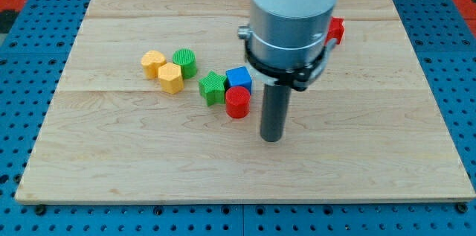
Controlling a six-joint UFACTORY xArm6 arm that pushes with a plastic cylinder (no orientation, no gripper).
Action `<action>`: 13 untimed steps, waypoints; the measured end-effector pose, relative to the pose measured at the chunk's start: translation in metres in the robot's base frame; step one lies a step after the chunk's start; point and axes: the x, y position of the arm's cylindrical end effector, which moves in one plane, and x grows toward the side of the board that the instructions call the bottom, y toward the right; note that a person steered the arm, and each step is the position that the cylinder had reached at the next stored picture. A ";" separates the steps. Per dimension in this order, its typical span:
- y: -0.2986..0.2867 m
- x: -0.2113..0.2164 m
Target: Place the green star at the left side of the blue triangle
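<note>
Just right of the red block (a cylinder, seemingly) sits my tip.

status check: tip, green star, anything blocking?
My tip down on the board, right of the red cylinder, touching nothing. Green star already left of the blue block, touching it. Red cylinder sits between tip and star.

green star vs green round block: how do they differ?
Shape: the green star has points; the green round block is a cylinder. Neighbours: the green star sits by the blue block; the green round block sits by the two yellow blocks. Both green, ribbed tops.
</note>
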 end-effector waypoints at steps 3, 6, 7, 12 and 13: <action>-0.079 -0.054; -0.080 -0.057; -0.067 -0.073; -0.096 -0.128; -0.081 -0.112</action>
